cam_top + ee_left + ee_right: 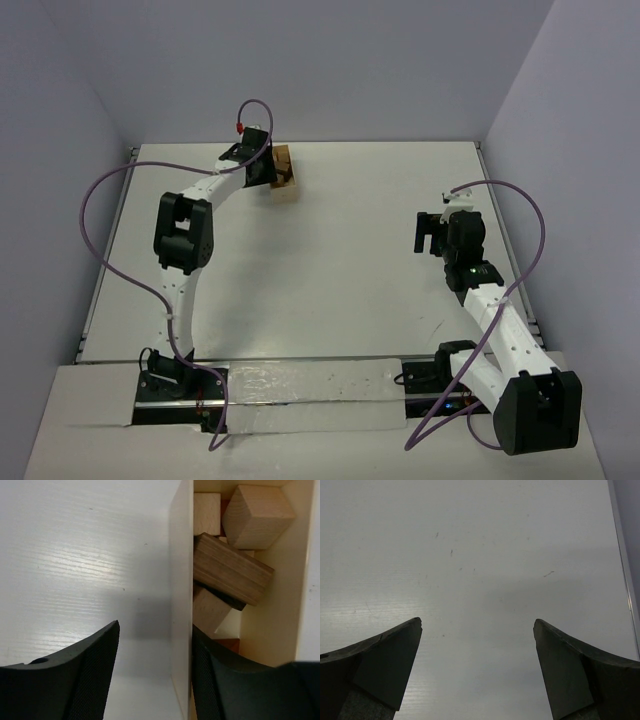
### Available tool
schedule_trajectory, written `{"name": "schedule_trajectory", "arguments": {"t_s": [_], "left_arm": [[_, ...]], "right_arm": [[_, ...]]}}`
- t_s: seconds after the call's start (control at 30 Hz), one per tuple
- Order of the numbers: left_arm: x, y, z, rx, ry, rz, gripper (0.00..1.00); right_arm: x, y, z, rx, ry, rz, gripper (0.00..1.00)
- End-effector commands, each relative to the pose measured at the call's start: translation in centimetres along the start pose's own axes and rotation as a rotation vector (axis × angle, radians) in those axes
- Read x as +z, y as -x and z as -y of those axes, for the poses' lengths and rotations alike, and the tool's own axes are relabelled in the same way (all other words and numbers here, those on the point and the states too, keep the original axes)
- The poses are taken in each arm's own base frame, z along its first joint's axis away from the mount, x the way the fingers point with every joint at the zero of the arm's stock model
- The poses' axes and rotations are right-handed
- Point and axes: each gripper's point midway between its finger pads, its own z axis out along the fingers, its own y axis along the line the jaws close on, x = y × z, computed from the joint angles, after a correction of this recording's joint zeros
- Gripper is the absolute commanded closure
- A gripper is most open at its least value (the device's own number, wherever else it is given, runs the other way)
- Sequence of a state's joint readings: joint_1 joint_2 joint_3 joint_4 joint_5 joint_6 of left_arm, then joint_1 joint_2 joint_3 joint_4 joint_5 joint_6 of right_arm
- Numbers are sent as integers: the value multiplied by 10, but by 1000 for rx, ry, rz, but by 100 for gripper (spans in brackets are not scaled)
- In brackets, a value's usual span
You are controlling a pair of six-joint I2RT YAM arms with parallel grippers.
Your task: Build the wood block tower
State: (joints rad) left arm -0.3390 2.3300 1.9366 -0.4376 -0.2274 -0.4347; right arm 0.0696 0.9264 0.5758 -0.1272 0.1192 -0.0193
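at the far table edge, left gripper gapes astride the box wall; best pinch it squarely. right gripper gapes too.

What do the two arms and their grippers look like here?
Both the left arm and right arm have white links with bulky black joint housings, each trailed by a looping purple cable. The left gripper and right gripper have dark, curved, tapering fingers.
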Motion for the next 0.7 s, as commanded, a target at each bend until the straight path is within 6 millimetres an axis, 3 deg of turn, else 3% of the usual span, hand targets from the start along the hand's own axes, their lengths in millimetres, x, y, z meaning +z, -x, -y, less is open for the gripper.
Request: {"name": "schedule_trajectory", "arguments": {"t_s": [0.0,0.13,0.33,0.37,0.47,0.67], "left_arm": [[-9,28,5,-15,-7,63,51],[-17,31,-1,14,11,85,68],[-49,33,-11,60,11,118,90],[-62,31,-12,78,3,117,99],[-85,27,-16,111,-10,124,100],[-153,5,-15,290,-93,205,100]], "right_arm": [[-2,20,0,12,-7,59,0],[-1,20,0,11,-4,56,0],[-3,21,0,6,-2,64,0],[-3,21,0,5,-1,65,0],[-4,23,-1,3,1,73,0],[-7,25,-2,3,10,86,0]]}}
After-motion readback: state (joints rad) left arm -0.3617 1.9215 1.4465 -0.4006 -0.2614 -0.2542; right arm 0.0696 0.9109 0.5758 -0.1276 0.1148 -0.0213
